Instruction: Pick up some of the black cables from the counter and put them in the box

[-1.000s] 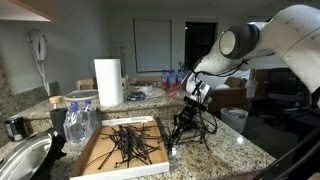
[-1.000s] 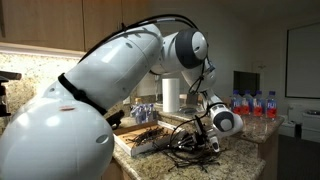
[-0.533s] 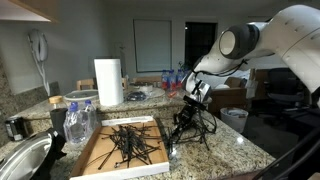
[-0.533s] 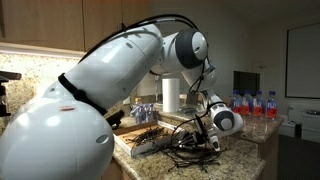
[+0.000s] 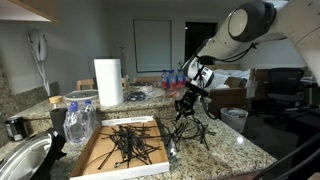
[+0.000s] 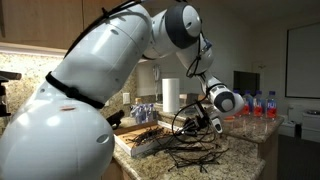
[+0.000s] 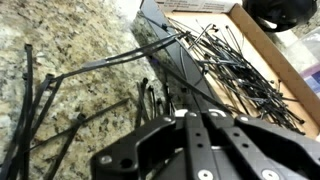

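My gripper (image 5: 191,96) is shut on a black cable or two above the granite counter (image 5: 235,148), just right of the box. The flat cardboard box (image 5: 100,160) holds several black cables (image 5: 128,143). In an exterior view the tangled bundle (image 6: 187,127) of loose cables lies (image 6: 195,157) on the counter below the gripper. In the wrist view the gripper (image 7: 190,118) is closed on strands (image 7: 165,62) that run up toward the box (image 7: 262,50). Loose cables (image 7: 35,105) lie on the counter at the left.
A paper towel roll (image 5: 108,82) and water bottles (image 5: 172,78) stand behind the box. Clear plastic bottles (image 5: 78,120) and a round silver pan or lid are on its left. More bottles (image 6: 255,103) stand at the counter's far end.
The gripper has risen and left most of the cables lying on the counter; the arm's wrist has swung up. The box has not moved.
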Available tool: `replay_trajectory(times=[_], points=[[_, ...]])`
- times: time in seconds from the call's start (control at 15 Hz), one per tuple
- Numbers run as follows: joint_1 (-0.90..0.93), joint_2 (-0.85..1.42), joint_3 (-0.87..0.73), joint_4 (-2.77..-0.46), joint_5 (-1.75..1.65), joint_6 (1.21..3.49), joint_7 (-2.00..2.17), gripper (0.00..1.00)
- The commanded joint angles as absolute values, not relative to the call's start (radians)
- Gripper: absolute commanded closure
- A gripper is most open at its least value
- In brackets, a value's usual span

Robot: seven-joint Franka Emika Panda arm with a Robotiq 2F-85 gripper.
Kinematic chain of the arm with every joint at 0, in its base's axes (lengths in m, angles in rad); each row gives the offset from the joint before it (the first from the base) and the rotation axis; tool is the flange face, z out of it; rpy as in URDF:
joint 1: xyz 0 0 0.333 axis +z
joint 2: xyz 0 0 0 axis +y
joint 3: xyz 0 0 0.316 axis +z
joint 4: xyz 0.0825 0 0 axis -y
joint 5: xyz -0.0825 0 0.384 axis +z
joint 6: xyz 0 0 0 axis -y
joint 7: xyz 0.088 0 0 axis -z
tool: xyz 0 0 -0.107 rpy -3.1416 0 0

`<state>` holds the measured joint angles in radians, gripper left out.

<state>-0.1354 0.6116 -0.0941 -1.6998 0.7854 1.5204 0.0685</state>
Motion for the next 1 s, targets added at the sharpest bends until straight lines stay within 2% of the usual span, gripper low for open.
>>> replay_trajectory(times=[0.0,0.47,0.93], points=[[-0.1,0.404,-0.098,-1.823,0.72,1.53,0.093,1.0],[0.008,0.332,-0.012,-1.706,0.612,1.521,0.117,1.0],[0.105,0.571,0.074,-1.452,0.545,1.561,0.104,1.0]])
